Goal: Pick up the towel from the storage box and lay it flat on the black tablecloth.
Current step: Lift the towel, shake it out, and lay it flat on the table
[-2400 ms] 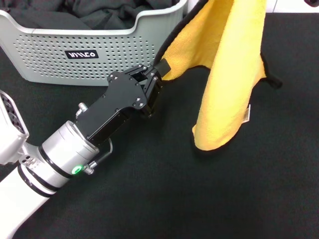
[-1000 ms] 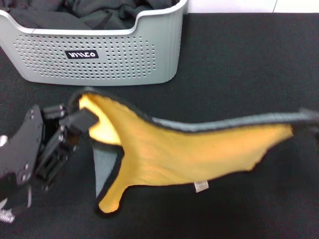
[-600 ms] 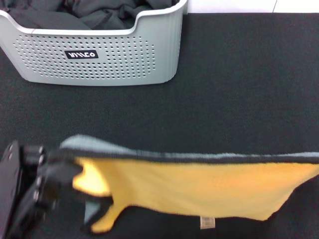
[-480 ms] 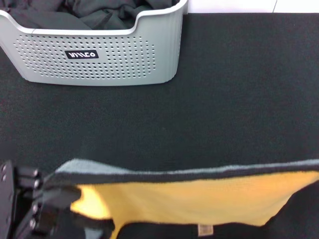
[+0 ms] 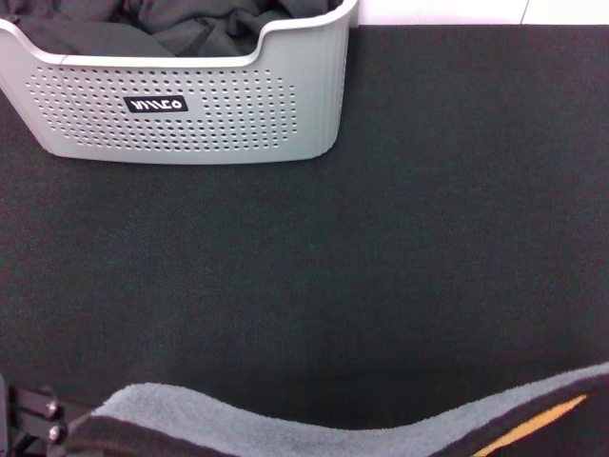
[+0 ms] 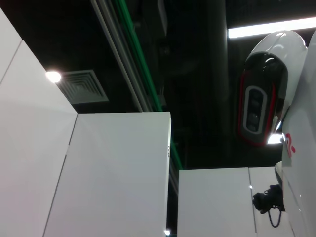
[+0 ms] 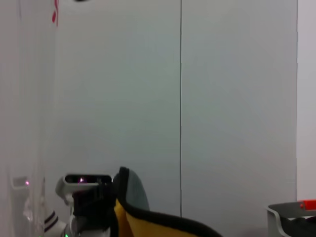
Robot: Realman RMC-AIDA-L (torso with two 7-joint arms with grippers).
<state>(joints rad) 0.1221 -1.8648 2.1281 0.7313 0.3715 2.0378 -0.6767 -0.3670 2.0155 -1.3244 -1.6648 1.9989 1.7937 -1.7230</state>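
At the near left edge of the head view only a sliver of the left gripper (image 5: 24, 424) is seen, touching the corner of the plush towel with a grey face, a yellow-orange face and black edge trim (image 5: 285, 428). Its fingers are clamped on that corner. In the right wrist view the same gripper (image 7: 91, 195) is seen farther off, right against the towel's black-trimmed edge (image 7: 148, 217). The right gripper is not shown in any view.

The towel is out of the light grey perforated plastic storage box with a black logo label (image 5: 190, 105) and is held stretched across the near edge of the head view, grey side up, a strip of yellow showing at the right. It lies well apart from the box, in which dark crumpled cloths (image 5: 190, 24) remain.

The step in hand is judged to be the spreading. The next move would call for lowering the stretched towel onto the large black finely textured tablecloth covering the worktop (image 5: 400, 219), kept taut so no fold is trapped, then letting go.
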